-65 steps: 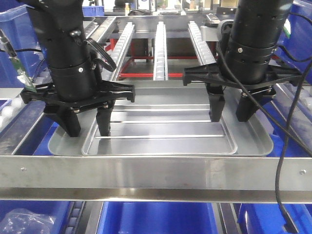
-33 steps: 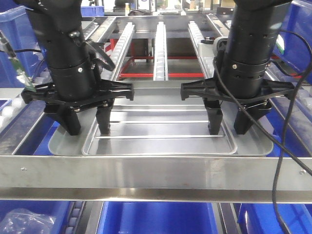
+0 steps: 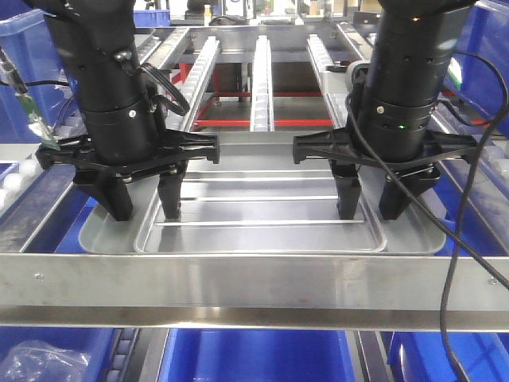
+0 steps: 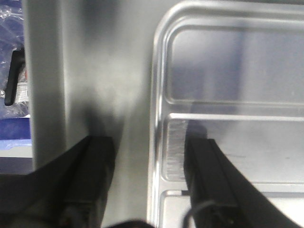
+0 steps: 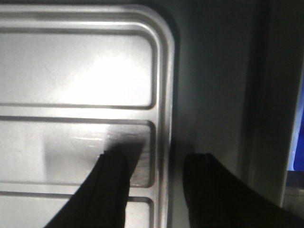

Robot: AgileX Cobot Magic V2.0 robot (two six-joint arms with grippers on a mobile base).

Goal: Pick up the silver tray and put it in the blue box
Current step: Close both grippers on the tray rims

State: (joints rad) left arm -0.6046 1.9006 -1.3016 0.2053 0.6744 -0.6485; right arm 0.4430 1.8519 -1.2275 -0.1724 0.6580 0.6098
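Now left claw (image 3: 145,213) and right claw (image 3: 371,213) open, each astride a silver tray (image 3: 262,211) rim, frame rail (image 4: 45,85) alongside.

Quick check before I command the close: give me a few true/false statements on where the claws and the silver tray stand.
1. The left claw straddles the left rim of the silver tray. True.
2. The right claw is shut on the rim. False: it is open, with one finger inside the tray and one outside.
3. The tray lies in a blue box. False: it rests on the metal shelf.
4. Both claws are open. True.
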